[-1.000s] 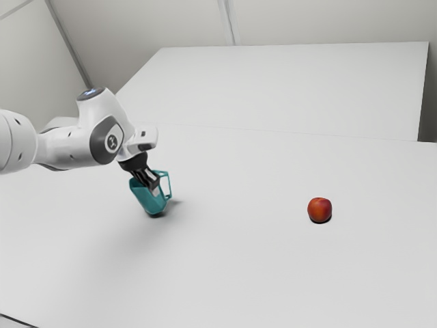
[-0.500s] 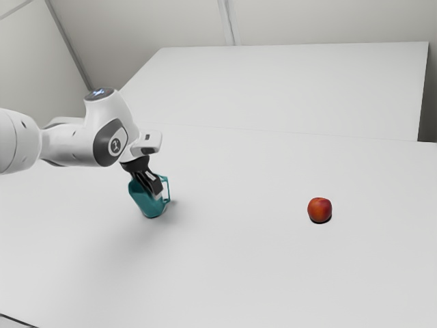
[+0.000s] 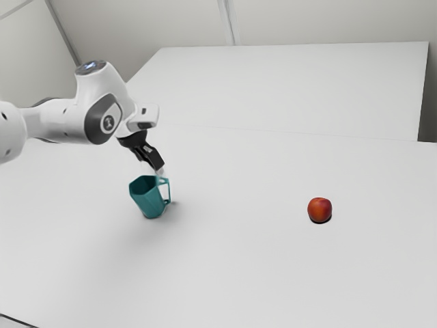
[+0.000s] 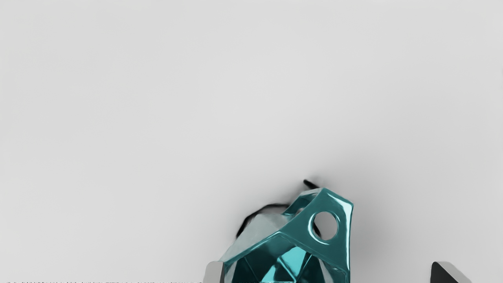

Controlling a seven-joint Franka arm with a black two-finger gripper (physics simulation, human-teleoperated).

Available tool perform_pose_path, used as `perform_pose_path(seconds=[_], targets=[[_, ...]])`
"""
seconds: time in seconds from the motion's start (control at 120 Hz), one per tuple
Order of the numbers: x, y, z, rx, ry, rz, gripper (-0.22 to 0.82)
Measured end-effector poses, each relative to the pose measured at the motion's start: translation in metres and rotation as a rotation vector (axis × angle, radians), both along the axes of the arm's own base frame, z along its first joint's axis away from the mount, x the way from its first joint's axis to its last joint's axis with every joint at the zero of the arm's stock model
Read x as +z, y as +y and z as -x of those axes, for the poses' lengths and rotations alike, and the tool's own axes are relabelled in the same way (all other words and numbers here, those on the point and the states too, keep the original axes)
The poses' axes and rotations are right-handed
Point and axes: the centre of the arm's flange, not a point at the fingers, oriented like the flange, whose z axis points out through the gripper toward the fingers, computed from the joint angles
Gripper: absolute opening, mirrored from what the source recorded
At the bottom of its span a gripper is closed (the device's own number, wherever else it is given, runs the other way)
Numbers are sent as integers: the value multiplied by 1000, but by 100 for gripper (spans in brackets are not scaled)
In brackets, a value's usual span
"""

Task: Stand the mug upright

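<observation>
The gripper (image 3: 160, 171) is open and holding nothing. The wrist view shows its two fingers (image 4: 214, 272) wide apart, with the teal mug (image 3: 150, 197) partly between them: one finger is right beside the rim, the other well apart from it. That view also looks into the mug and shows the round hole in its handle. The exterior view shows the mug standing on its base on the table (image 3: 273, 273), mouth up, handle toward the exterior view's right, and, well apart from it, a red fruit (image 3: 319, 210).

Half a second ago the gripper was down at the mug; now it has risen to just above the handle. The mug is in about the same place, and the fruit has not moved.

The wrist view's edge cuts off the fingers and part of the mug. In the exterior view the pale fingertips are hard to make out near the handle, and whether they touch it I cannot tell.
</observation>
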Motion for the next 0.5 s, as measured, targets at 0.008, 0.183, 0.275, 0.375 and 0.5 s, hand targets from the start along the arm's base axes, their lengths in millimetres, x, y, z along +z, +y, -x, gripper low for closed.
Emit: perform_pose_path(seconds=[0.008, 0.183, 0.275, 0.375, 0.5], targets=[[2, 0, 0, 2, -1, 0, 57], [44, 2, -6, 37, -14, 0, 59], [75, 7, -12, 69, -17, -6, 60], [111, 16, -18, 108, -19, -17, 60], [153, 27, -19, 155, -19, -36, 60]])
